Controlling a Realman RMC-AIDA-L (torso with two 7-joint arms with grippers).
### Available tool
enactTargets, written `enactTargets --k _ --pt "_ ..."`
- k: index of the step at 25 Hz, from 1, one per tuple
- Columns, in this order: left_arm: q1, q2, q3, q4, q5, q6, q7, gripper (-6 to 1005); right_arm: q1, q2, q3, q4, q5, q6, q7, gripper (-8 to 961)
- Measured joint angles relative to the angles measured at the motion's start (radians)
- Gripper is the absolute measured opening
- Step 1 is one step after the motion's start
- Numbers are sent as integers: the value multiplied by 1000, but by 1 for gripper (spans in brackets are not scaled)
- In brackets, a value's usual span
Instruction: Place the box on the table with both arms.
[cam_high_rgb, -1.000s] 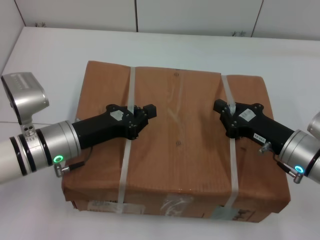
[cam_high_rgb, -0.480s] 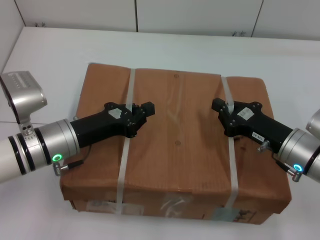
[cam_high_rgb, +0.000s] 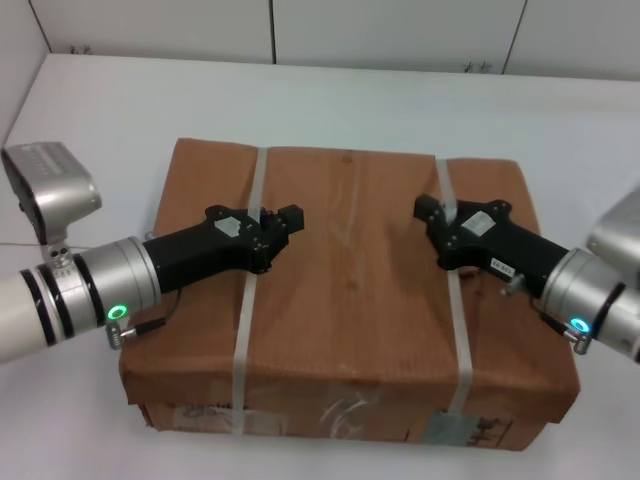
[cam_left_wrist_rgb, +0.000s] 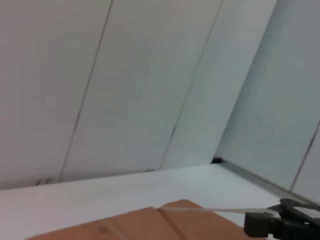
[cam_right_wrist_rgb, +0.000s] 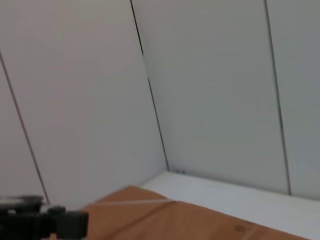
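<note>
The brown cardboard box (cam_high_rgb: 350, 290) hangs before me just above the white table (cam_high_rgb: 350, 90), bound by two pale straps. My left gripper (cam_high_rgb: 278, 222) is above the box top, shut on the left strap (cam_high_rgb: 247, 300). My right gripper (cam_high_rgb: 432, 212) is above the box top, shut on the right strap (cam_high_rgb: 458, 330). The left wrist view shows the box top (cam_left_wrist_rgb: 150, 225), the right gripper (cam_left_wrist_rgb: 282, 224) and a strap (cam_left_wrist_rgb: 210, 209) pulled taut up off the box. The right wrist view shows the box (cam_right_wrist_rgb: 175, 220) and the left gripper (cam_right_wrist_rgb: 45, 222).
White wall panels (cam_high_rgb: 400, 30) stand behind the table's far edge. A wall (cam_high_rgb: 15, 50) borders the table on the left. Tape and labels (cam_high_rgb: 340, 415) show on the box's near side. White tabletop lies beyond the box and to both sides.
The box has shifted a little toward me. Both grippers have moved slightly inward with the straps; the right arm has swung further in.
</note>
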Motion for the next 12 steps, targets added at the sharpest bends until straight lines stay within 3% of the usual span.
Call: enactTargets --k 6,12 --pt "-18 -5 11 -2 11 -110 2 28 33 0 0 78 0 168 -93 -2" --pt "-28 -8 16 -11 28 -230 17 28 49 0 2 120 -1 227 -116 -2"
